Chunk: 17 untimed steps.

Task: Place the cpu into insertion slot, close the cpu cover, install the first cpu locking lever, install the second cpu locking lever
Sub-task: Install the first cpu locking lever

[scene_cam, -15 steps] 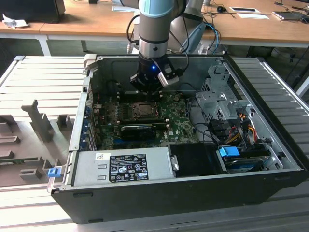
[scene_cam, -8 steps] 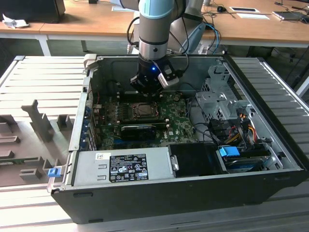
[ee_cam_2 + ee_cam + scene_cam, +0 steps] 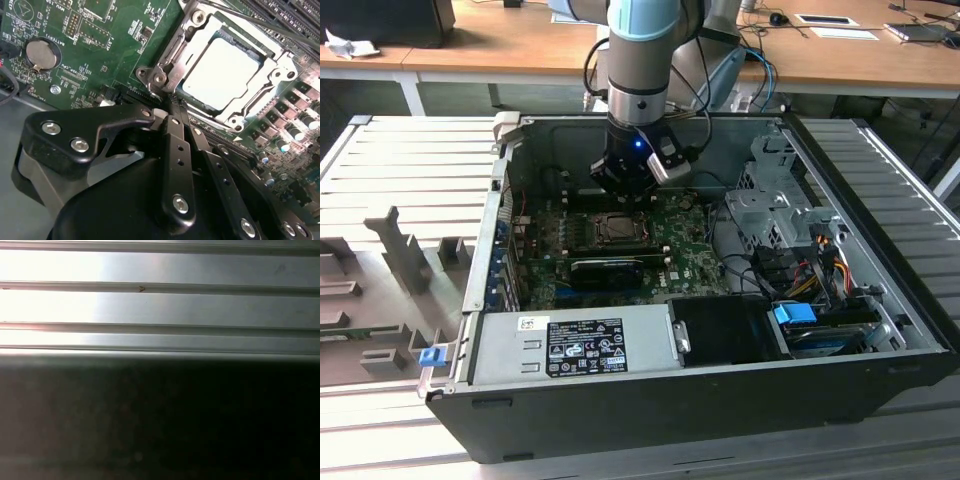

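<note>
We find the cpu [image 3: 220, 67] already seated in the insertion slot [image 3: 619, 228], its pale face showing through the window of the cpu cover [image 3: 272, 65], which lies flat over it. So placing and cover-closing look done.

One thin locking lever [image 3: 260, 25] runs along the far edge of the cover; whether it is latched we cannot tell. We judge the lever work unfinished.

In the second wrist view the gripper [image 3: 172, 107] has its fingers pressed together, tips meeting at the hinge corner of the cover, with nothing seen between them.

The motherboard [image 3: 100, 55] sits inside an open computer case [image 3: 880, 330], which rests on a ribbed grey metal table [image 3: 410, 160]. Wooden desks [image 3: 500, 50] stand behind. A coin battery [image 3: 41, 54] sits on the board near the gripper body.
</note>
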Each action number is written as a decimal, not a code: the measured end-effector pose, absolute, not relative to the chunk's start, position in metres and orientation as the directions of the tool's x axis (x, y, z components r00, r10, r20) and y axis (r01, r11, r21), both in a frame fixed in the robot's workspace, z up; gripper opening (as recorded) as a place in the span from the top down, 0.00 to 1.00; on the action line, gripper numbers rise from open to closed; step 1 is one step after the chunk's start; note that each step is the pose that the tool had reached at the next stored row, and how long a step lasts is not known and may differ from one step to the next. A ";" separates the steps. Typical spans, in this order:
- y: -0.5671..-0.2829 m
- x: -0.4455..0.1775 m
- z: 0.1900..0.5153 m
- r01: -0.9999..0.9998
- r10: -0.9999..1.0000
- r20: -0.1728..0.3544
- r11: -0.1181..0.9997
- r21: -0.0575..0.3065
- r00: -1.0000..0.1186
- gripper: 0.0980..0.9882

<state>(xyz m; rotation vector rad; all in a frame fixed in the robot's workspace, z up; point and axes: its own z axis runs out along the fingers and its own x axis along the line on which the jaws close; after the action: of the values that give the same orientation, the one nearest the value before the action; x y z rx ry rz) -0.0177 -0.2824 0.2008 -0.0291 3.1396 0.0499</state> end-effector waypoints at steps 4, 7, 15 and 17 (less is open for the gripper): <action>-0.282 -0.017 0.208 -0.019 -0.019 -0.002 0.999 0.033 -1.000 0.99; -0.282 -0.017 0.219 -0.019 -0.019 -0.002 0.999 0.033 -1.000 0.99; -0.284 -0.017 0.221 -0.019 -0.019 -0.002 0.999 0.033 -1.000 0.99; -0.285 -0.017 0.221 -0.019 -0.019 -0.002 0.999 0.033 -1.000 0.99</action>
<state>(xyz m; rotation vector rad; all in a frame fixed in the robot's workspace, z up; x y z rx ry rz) -0.0175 -0.2852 0.2209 -0.0293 3.1392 0.0515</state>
